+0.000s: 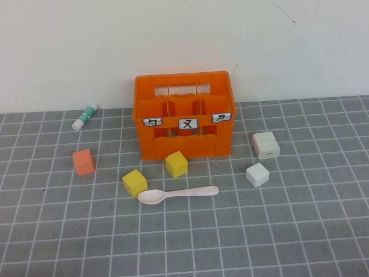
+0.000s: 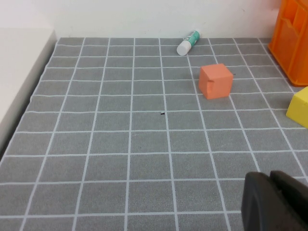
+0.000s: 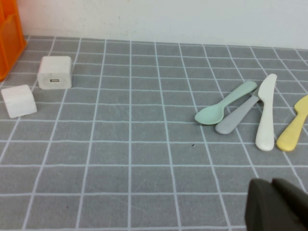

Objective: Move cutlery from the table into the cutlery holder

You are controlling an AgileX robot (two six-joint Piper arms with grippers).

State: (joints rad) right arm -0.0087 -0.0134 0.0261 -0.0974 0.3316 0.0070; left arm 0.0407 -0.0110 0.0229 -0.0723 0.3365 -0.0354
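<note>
The pale pink spoon [image 1: 179, 194] lies flat on the grey grid table [image 1: 288, 231], just in front of the orange cutlery holder [image 1: 184, 115], bowl pointing left. The holder's edge also shows in the left wrist view [image 2: 293, 38] and the right wrist view [image 3: 9, 33]. Neither gripper shows in the high view. My left gripper [image 2: 269, 177] is shut and empty, low over the table left of the holder. My right gripper [image 3: 272, 183] is shut and empty, right of the holder, near a mint spoon [image 3: 224, 103], a grey utensil [image 3: 236, 118], a white knife [image 3: 266, 113] and a yellow utensil [image 3: 293, 127].
Two yellow cubes [image 1: 176, 164] [image 1: 134, 183] sit between holder and spoon. A small orange cube [image 1: 83, 161] and a white-and-green tube [image 1: 85, 116] lie left. A white charger [image 1: 266, 145] and a white cube [image 1: 257, 174] lie right. The wall runs behind.
</note>
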